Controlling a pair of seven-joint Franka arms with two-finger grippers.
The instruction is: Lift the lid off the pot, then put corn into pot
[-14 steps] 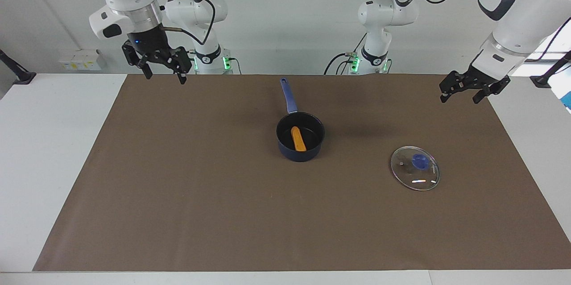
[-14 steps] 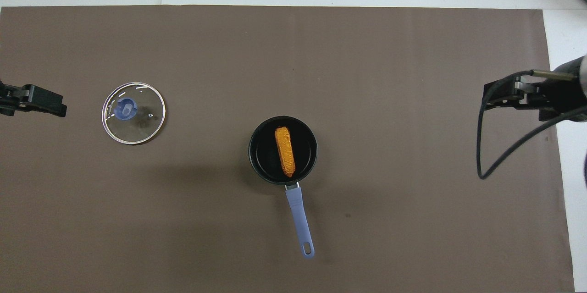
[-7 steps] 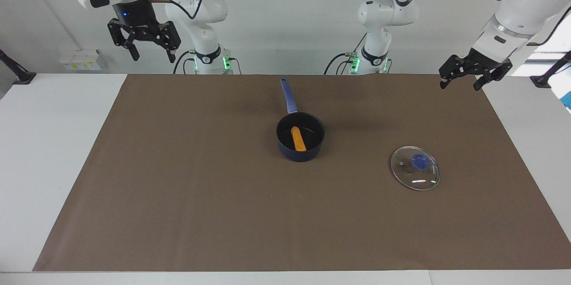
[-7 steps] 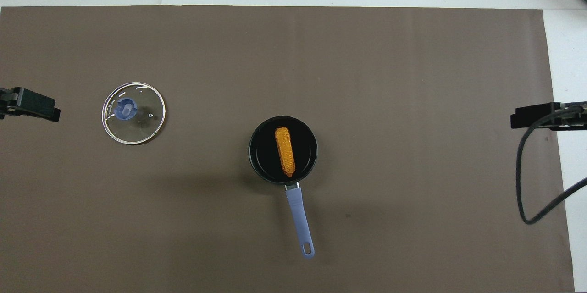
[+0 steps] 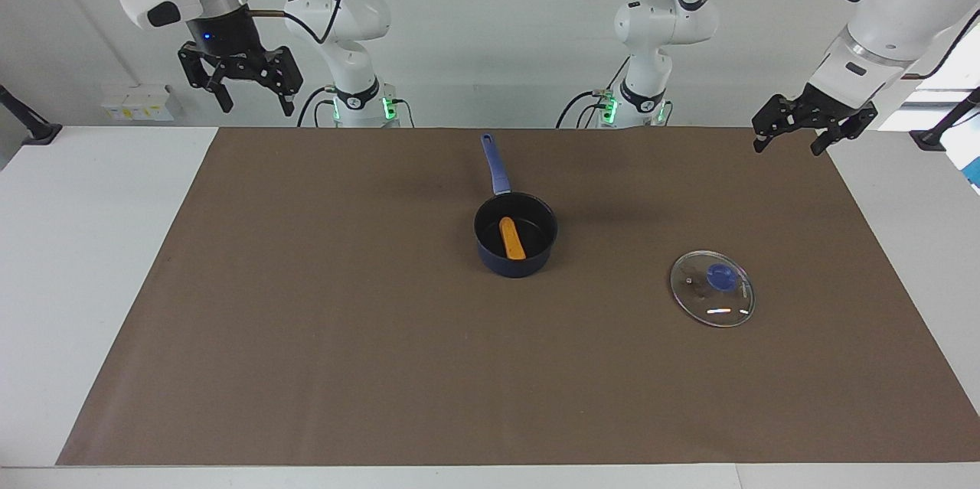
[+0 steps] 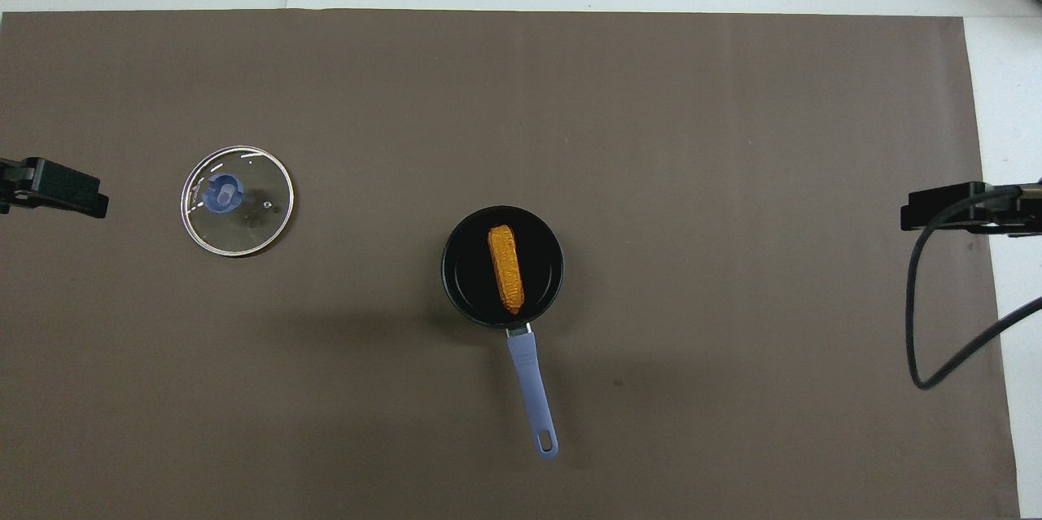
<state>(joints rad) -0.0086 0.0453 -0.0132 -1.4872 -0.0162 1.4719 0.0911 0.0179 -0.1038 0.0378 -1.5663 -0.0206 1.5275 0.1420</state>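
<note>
A dark blue pot (image 5: 515,235) sits near the centre of the facing frame on a brown mat (image 5: 344,336), uncovered, its long handle (image 5: 494,164) pointing up-frame toward the robots. The corn (image 5: 511,238), a yellow-orange cob, lies inside on the black base, running roughly in line w/ the handle. The lid (image 5: 712,288), clear glass w/ a blue knob, lies flat on the mat at centre-right of the frame, lower than the pot and well apart from it; it appears knob-up, though the glass makes that hard to confirm.

Both arms are raised & hold nothing. The right gripper (image 5: 249,97) hangs in the upper left of the facing frame, above the table's edge nearest the robots, fingers spread. The left gripper (image 5: 789,141) hangs at upper right, over the mat's corner, fingers likewise apart. In the overhead frame only the tips show: left gripper at the mid-left edge, beside the lid; right gripper at the mid-right edge w/ a black cable (image 6: 924,292) looping below it.
</note>
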